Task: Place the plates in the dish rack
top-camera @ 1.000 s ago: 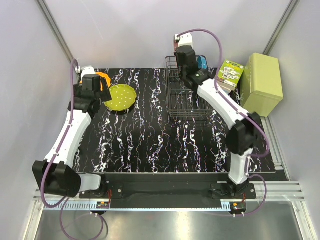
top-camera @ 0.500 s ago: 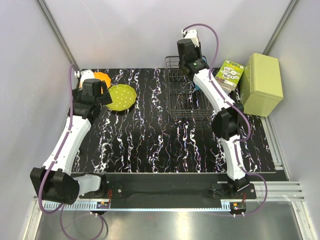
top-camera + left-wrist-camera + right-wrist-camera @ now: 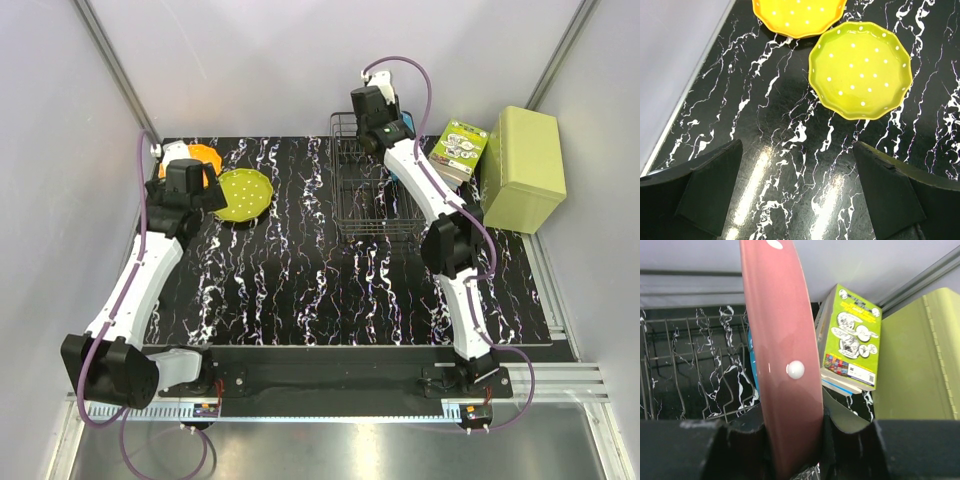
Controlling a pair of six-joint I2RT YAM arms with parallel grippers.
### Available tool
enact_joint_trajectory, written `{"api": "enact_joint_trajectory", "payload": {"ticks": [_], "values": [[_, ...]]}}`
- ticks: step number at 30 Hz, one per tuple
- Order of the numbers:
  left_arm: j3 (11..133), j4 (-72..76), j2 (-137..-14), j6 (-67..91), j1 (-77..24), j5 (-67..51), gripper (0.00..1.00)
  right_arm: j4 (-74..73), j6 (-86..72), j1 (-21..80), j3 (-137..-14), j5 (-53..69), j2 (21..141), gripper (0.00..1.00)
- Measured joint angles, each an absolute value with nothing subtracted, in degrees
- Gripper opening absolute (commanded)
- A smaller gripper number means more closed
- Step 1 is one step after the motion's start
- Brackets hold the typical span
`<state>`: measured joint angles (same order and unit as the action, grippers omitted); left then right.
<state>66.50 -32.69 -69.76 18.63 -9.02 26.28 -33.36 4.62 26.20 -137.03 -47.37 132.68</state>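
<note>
— Black tabletop with white veining (image 3: 300, 290), pale grey walls on three sides. What is hard to make out?

— From overhead, quite a lot. The right gripper (image 3: 790, 440) hangs at the far end of the black wire dish rack (image 3: 375, 215), and its own body hides whatever it carries. The left wrist housing covers part of the orange dotted plate (image 3: 203, 157) with its scalloped rim.

— Do the wrist cameras help?

— The right one does. Its fingers are clamped on the lower rim of a pink dotted plate (image 3: 780, 350), held on edge and nearly upright, with its top cut off by the frame. Just behind it on the left peeps a sliver of blue (image 3: 753, 365), too little to say what it rests in. Rack wires lie beyond the fingers to the left. Beyond them to the right is a lime-green printed book (image 3: 850, 340), just beside a pale green box (image 3: 920, 370).

— And the left gripper (image 3: 797, 150)?

— Spread wide, with only bare tabletop between its fingers. Ahead of them, and apart, the yellow-green dotted plate (image 3: 860, 70) lies flat. The orange one lies farther ahead to the left, cropped at the top edge. Their rims come very close; I cannot tell whether they touch.

— Is the pink plate seated in the rack?

— I cannot tell; its bottom edge is hidden between the fingers.
</note>
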Motion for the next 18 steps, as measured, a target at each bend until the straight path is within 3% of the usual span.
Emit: {"api": "enact_joint_trajectory", "payload": {"ticks": [18], "values": [[64.97, -32.36, -71.77, 18.85, -8.8, 23.55, 0.99, -35.86, 2.74, 25.61, -139.48, -43.94, 138.72, 0.0]]}}
